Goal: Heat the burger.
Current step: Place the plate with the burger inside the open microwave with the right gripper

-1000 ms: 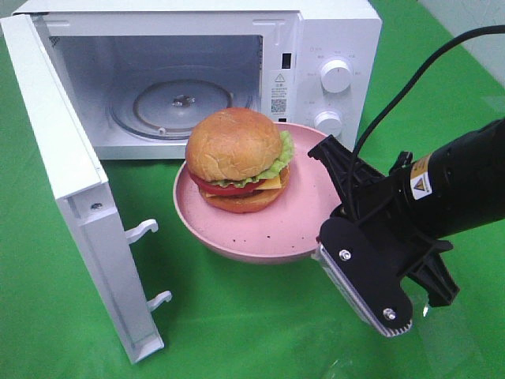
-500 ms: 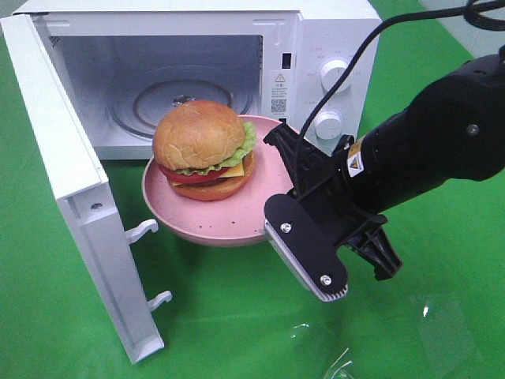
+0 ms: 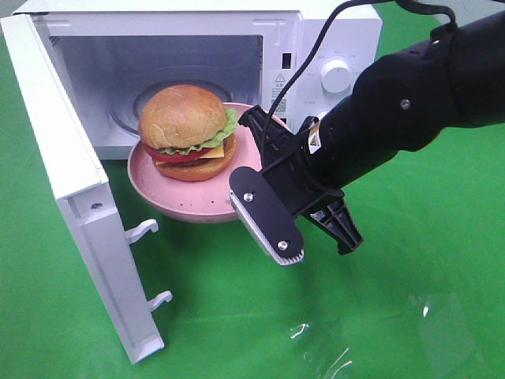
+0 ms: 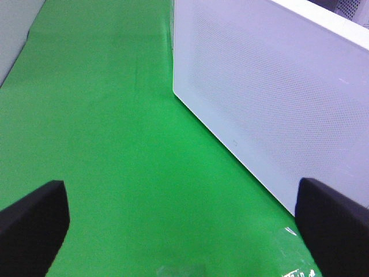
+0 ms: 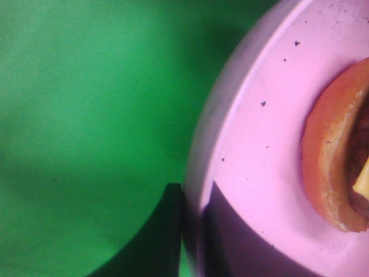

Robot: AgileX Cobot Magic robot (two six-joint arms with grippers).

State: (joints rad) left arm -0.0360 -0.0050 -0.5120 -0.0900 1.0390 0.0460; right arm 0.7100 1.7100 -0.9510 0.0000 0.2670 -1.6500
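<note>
Item: burger (image 3: 187,130), golden bun with lettuce, tomato, cheese and patty, upright on a pink speckled plate (image 3: 183,207), set toward the plate's side away from the gripper. Location: at the open mouth of the white microwave (image 3: 316,31), with the plate's far edge at the cavity threshold and the glass turntable (image 3: 125,112) showing behind the bun. Microwave door (image 3: 71,197): swung wide open at the left of the high view, with two latch hooks on its edge. Control knob (image 3: 337,75): one visible on the panel above the arm. Right gripper (image 3: 251,170): closed on the plate's near rim, one finger over the rim and one beneath, as its wrist view confirms. Left gripper (image 4: 184,231): spread wide with nothing between its fingers, over the green cloth (image 3: 410,260) and beside a white dotted panel (image 4: 271,98) of the microwave.
</note>
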